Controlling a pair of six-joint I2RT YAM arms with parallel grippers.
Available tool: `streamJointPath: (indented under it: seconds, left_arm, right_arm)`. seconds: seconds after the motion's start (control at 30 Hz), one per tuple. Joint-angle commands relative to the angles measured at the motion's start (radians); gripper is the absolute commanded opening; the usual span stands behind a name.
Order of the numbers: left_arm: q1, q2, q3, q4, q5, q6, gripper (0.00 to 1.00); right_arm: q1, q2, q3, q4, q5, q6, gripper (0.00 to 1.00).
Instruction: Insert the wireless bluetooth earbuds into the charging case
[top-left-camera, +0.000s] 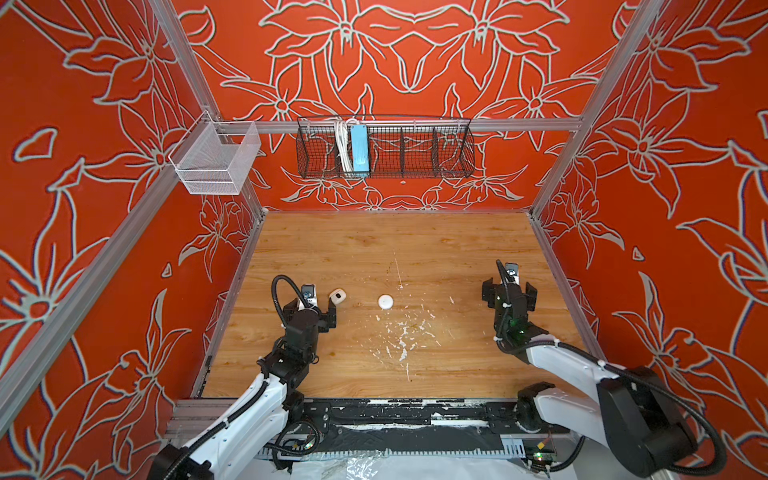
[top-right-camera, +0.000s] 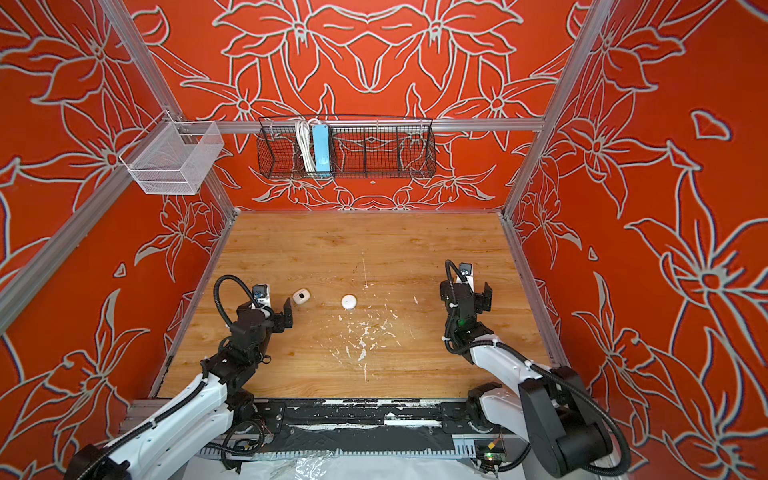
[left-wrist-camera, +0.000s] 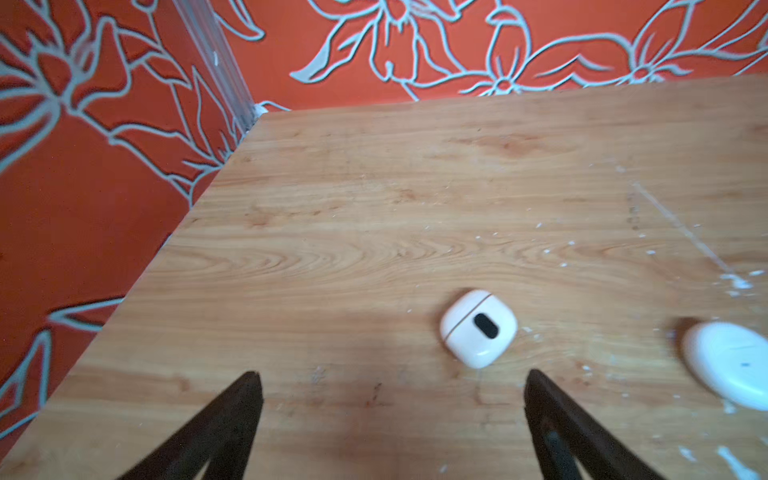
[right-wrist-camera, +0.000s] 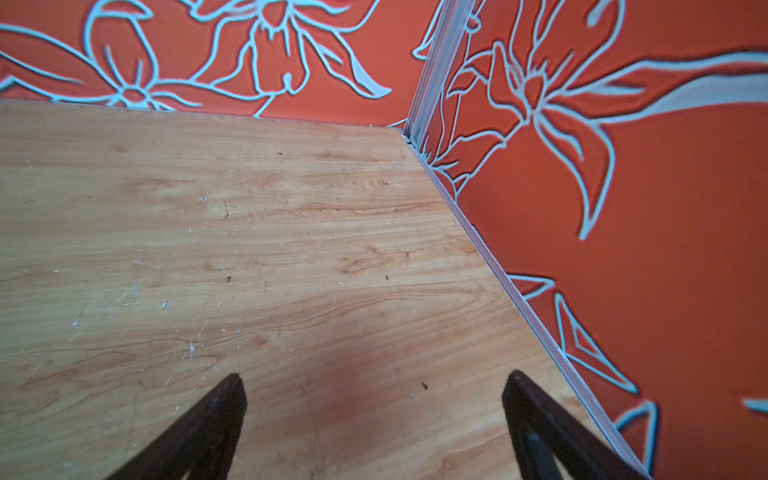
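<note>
The charging case (left-wrist-camera: 478, 328) lay closed just beyond my left gripper (left-wrist-camera: 392, 376), jaws wide and empty; my right gripper (right-wrist-camera: 374, 376), equally wide, held nothing. I saw no earbuds loose, so I judged them likely inside already. Beside it sat a round white case (top-left-camera: 385, 301); beyond, paint-flecked wooden table (top-left-camera: 374, 249), red floral walls (top-left-camera: 415, 62), a black wire basket (top-left-camera: 415, 154).

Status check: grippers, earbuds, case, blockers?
Left gripper open, empty. Right gripper open, empty. Squarish white case shut on table, just beyond left gripper; no earbuds visible. Round white case lies apart; nothing blocking.
</note>
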Motion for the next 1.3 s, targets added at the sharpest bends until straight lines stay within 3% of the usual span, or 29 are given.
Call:
streamJointPath:
  seconds: [0.0,0.1,0.17,0.23,0.3,0.37,0.43,0.47,0.67,0.87,0.9,0.97,1.07,1.27]
  left_arm:
    - [0.036,0.081,0.039,0.099,-0.017,0.04,0.98]
    - [0.048,0.154,0.031,0.213,0.032,0.075,0.98]
    - [0.091,0.195,0.015,0.303,0.061,0.073,0.98]
    - [0.171,0.235,0.029,0.336,0.127,0.025,0.98]
    - [0.256,0.333,0.059,0.345,0.2,-0.036,0.98]
    - [0.294,0.412,0.112,0.319,0.279,-0.048,0.98]
    - [0.297,0.492,0.184,0.268,0.323,-0.026,0.98]
    - [0.297,0.516,0.206,0.254,0.333,-0.021,0.98]
    - [0.333,0.543,0.246,0.207,0.395,-0.033,0.98]
    - [0.335,0.423,0.069,0.39,0.42,-0.034,0.98]
    - [0.335,0.464,0.04,0.471,0.472,-0.006,0.98]
    - [0.306,0.562,0.027,0.619,0.451,0.028,0.97]
    - [0.315,0.529,0.13,0.371,0.463,0.016,0.97]
    - [0.362,0.549,0.152,0.361,0.513,-0.008,0.97]
  right_arm:
    - [-0.036,0.121,-0.038,0.244,-0.023,-0.087,0.99]
    - [-0.101,0.183,-0.019,0.258,-0.164,-0.053,0.98]
    - [-0.144,0.164,0.018,0.136,-0.242,-0.021,0.98]
    - [-0.198,0.187,-0.004,0.179,-0.353,0.003,0.98]
    - [-0.218,0.243,-0.04,0.331,-0.414,-0.009,0.98]
    - [-0.222,0.201,-0.018,0.217,-0.418,0.004,0.98]
    - [-0.221,0.233,-0.04,0.312,-0.418,-0.01,0.98]
    - [-0.22,0.213,-0.03,0.26,-0.421,-0.009,0.98]
    - [-0.219,0.216,-0.021,0.249,-0.42,-0.01,0.98]
    - [-0.221,0.209,-0.017,0.227,-0.418,-0.007,0.98]
    - [-0.22,0.213,-0.02,0.241,-0.418,-0.01,0.98]
    - [-0.219,0.21,-0.018,0.234,-0.418,-0.009,0.98]
    - [-0.22,0.212,-0.019,0.235,-0.418,-0.009,0.98]
    - [-0.219,0.212,-0.018,0.235,-0.418,-0.009,0.98]
